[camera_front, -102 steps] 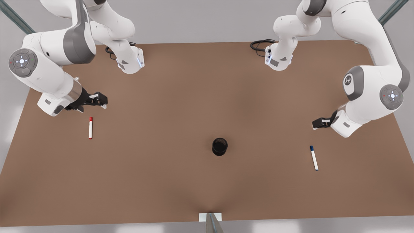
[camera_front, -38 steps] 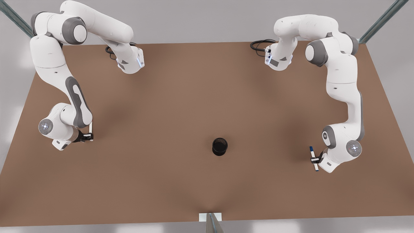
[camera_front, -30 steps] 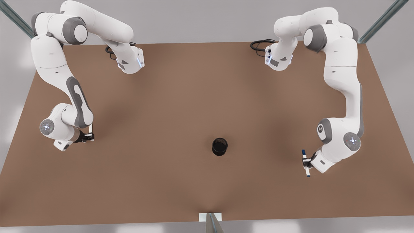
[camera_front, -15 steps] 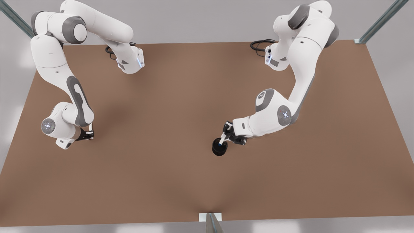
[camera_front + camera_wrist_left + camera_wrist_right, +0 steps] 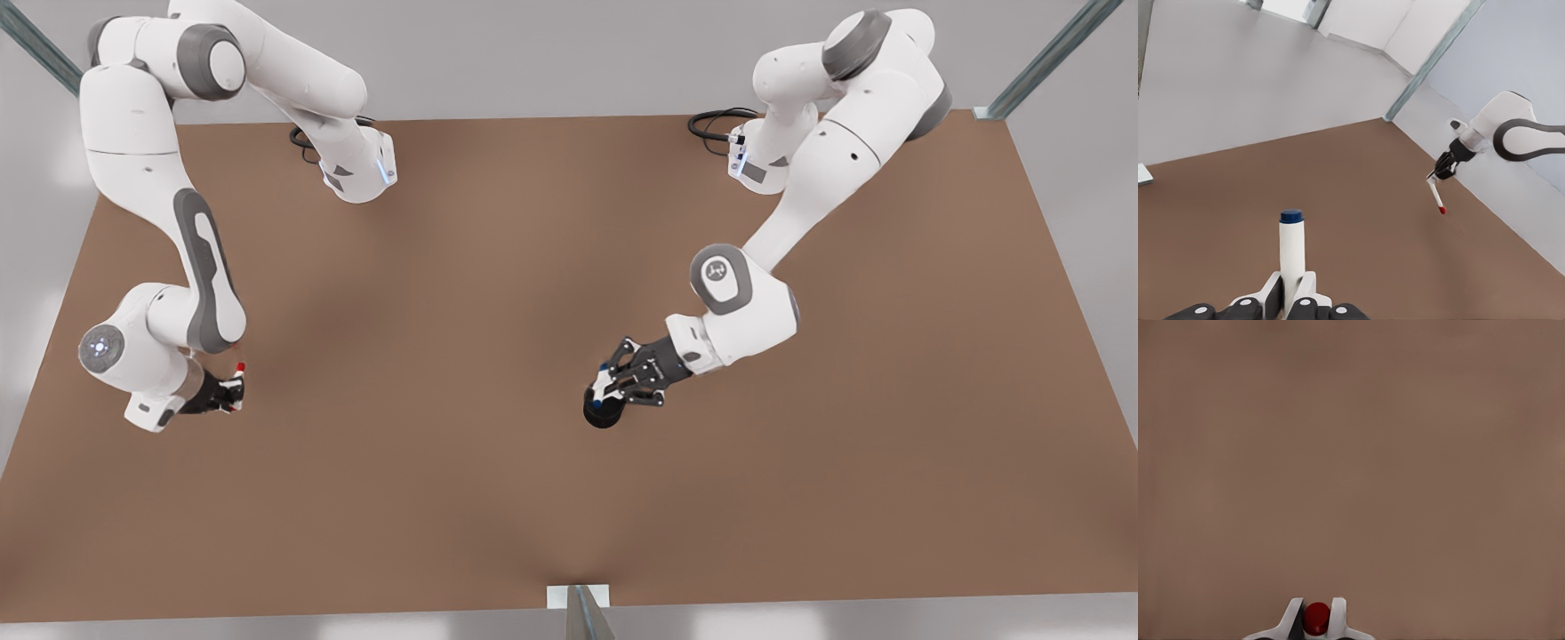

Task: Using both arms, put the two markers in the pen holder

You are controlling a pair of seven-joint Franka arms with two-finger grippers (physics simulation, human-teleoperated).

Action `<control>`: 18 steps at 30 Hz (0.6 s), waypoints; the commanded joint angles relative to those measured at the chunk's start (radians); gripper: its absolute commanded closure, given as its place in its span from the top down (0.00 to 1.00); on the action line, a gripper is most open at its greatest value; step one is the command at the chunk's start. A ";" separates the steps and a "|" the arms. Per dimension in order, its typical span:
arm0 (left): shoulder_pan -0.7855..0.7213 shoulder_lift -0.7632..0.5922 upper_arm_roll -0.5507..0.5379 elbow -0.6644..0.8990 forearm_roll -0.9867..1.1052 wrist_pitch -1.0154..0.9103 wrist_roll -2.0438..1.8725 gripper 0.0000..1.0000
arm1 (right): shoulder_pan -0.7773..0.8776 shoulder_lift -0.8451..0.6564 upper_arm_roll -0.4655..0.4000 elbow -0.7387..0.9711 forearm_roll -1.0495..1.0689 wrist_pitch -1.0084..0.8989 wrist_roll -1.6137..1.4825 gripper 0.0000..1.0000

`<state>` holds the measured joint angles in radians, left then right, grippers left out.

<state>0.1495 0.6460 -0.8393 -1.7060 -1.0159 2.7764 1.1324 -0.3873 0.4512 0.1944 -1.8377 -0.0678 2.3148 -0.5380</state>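
Left gripper (image 5: 616, 388) clamped on blue marker (image 5: 1292, 257) over pen holder (image 5: 603, 414).

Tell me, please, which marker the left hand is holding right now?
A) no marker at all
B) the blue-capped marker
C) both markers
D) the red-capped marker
B: in the left wrist view the left hand is shut on the blue-capped marker, while the right hand grips the red-capped marker.
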 commanded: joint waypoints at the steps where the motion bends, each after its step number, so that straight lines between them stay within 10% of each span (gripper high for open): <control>1: 0.002 0.007 -0.003 -0.003 -0.230 0.035 1.311 0.21 | 0.001 -0.017 0.051 0.077 -0.006 -0.242 0.101 0.24; 18: -0.027 0.199 -0.001 0.057 -0.481 0.011 1.811 0.21 | 0.010 -0.103 0.545 0.156 -0.106 -0.426 0.809 0.21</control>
<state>0.1244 0.8356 -0.8397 -1.6503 -1.4944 2.8000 2.2138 -0.3767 0.3489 0.7240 -1.6816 -0.1450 1.9335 -0.2200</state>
